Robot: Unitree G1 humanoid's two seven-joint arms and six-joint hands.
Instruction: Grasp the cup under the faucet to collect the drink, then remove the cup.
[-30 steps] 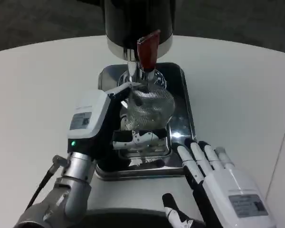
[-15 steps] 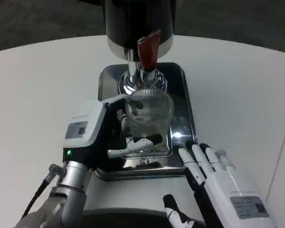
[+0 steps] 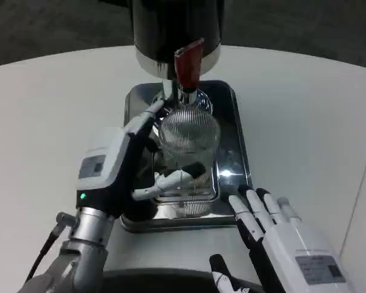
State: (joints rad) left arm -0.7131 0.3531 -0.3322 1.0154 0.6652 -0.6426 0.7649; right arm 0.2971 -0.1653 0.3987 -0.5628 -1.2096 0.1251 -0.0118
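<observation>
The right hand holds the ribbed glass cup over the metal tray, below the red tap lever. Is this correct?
Not quite: in the head view the left hand has let go of the ribbed glass cup, which stands on the metal tray, below the red tap lever. The right hand hovers beside the tray, holding nothing.

Your clear glass cup (image 3: 190, 141) shows fine ribbed lines across its wall, above a mirror-bright silver tray (image 3: 239, 152). The faucet (image 3: 174, 91) is chrome, its lever (image 3: 188, 63) dark red, and the dispenser (image 3: 177, 27) behind it is black with a silver band at the base. Your left hand (image 3: 125, 168) has a white back with a grey label and a small green light; its fingers are white and black. Your right hand (image 3: 283, 235) matches it. The table (image 3: 43, 116) is plain white.
</observation>
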